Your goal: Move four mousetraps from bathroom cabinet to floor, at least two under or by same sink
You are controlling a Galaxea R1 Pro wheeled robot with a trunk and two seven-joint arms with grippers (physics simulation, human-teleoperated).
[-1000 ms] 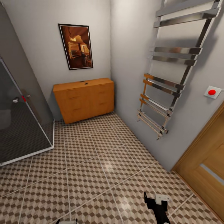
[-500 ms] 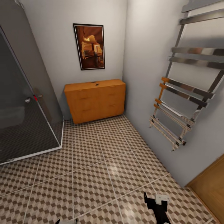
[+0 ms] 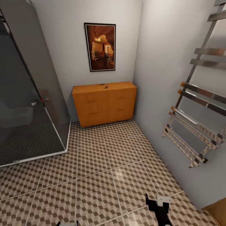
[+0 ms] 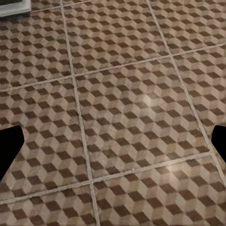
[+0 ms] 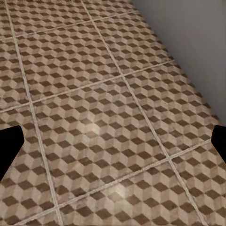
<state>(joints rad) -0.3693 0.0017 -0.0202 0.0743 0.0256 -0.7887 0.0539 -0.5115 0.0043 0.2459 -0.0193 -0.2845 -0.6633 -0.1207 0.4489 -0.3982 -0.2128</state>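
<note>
While I am well apart from the cabinet (image 3: 105,103), which stands against the far wall under a framed picture (image 3: 101,46), I can only judge how the mousetraps will handle — none of them is plainly visible. A small dark thing (image 3: 106,86) sits on the cabinet's flat top near the back edge, too small for me to name. The drawers look shut, each with a slim bar handle, so I expect to hook one of those bars first. From the task I take the traps to be thin wooden boards with metal parts: light, stiff, not slippery, but touchy where the spring sits. I would pinch one across its long bare edges, clear of the metal, and keep it flat.

My right claw (image 3: 157,203) hangs low at the bottom of the head view, black fingers pointing forward over the bathroom floor (image 3: 103,175). In its wrist view the dark fingertips (image 5: 9,146) sit wide at either side with nothing but tile between them — spread and holding nothing. My left claw (image 3: 67,223) barely peeps in at the bottom edge; its wrist view shows the same wide gap over bare tile, empty too.

A glass shower enclosure (image 3: 28,103) stands left of the cabinet, a chrome towel rail (image 3: 197,125) on the right wall.
</note>
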